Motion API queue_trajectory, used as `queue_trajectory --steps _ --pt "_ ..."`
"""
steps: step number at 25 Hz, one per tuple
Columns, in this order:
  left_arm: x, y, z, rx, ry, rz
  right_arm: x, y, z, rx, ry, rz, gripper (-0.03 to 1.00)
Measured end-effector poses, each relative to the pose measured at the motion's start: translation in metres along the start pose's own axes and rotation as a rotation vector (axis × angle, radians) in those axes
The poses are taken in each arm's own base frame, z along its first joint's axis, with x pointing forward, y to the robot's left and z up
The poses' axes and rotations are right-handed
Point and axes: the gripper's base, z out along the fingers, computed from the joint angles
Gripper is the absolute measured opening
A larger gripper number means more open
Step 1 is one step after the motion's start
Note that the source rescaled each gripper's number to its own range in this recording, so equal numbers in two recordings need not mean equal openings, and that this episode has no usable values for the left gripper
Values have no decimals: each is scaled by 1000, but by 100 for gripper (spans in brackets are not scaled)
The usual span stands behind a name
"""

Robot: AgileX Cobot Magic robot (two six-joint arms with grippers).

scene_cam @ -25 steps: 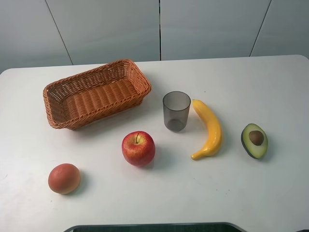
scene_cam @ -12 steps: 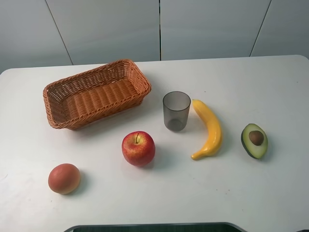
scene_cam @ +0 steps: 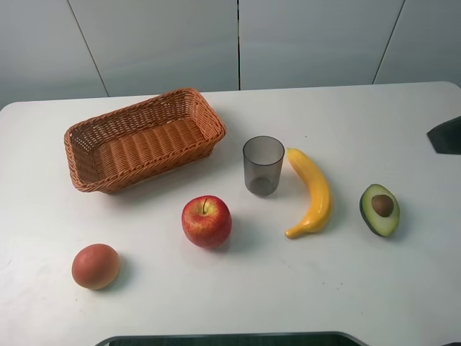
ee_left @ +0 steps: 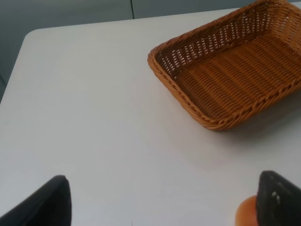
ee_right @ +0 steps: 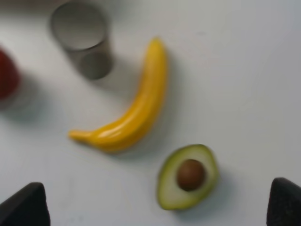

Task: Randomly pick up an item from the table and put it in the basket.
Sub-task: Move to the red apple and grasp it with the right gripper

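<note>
The red apple (scene_cam: 207, 222) stands upright on the white table (scene_cam: 346, 288), in front of the wicker basket (scene_cam: 130, 119), which is empty. In the left wrist view, my left gripper (ee_left: 164, 205) is open and empty above the table, near the basket's end (ee_left: 178, 92). My right gripper (ee_right: 155, 207) is open and empty, hovering over the banana and avocado; the apple's edge (ee_right: 6, 75) shows far off. In the high view only a dark part of the right arm (scene_cam: 446, 135) shows at the right edge.
A duller orange-brown fruit (scene_cam: 95, 266) lies front left, close to my left fingertip (ee_left: 277, 197). A grey cup (scene_cam: 263, 165), a yellow banana (scene_cam: 311, 191) and an avocado half (scene_cam: 379, 209) lie right of the apple.
A dark part of the right arm has come into the high view at the right edge. The objects have not moved.
</note>
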Motion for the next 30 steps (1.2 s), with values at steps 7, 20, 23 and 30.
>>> queue_trajectory --steps 7,20,23,30 --pt "0 0 0 0 0 0 -35 31 52 -154 44 -270 100" --pt "0 0 0 0 0 0 -92 109 109 -361 119 -694 100" --pt "0 0 0 0 0 0 -101 128 119 -392 129 -752 100" --pt "0 0 0 0 0 2 -112 149 162 -411 222 -827 100"
